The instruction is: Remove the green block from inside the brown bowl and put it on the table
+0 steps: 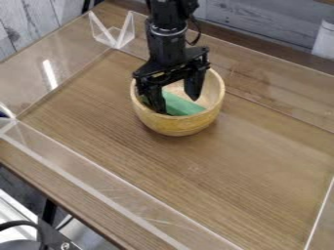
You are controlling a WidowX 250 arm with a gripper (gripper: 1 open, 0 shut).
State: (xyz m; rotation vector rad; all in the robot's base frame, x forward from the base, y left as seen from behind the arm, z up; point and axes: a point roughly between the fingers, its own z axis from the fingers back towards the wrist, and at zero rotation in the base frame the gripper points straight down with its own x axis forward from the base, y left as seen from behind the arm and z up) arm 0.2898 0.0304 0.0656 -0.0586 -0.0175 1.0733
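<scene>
A: Where is the green block [185, 104] found?

B: It is seen lying inside the brown bowl [178, 123], leaned toward the right part of the hollow. The bowl is set toward the far middle of the table [196, 186].

A: How is the gripper [171, 86] noted?

B: It is pointed straight down into the bowl with its jaws spread wide, one finger to the left of the block and one to the right. Nothing is pinched; whether a finger touches the block cannot be told.

A: How is the block expected to handle?

B: It is judged light and stiff, with smooth, possibly slippery faces. It is best taken across its narrow width, near the middle of its length, so tilting is avoided. The curved wall may hinder a finger.

A: Counts?

B: One block, one bowl, one gripper and one table are recorded.
</scene>
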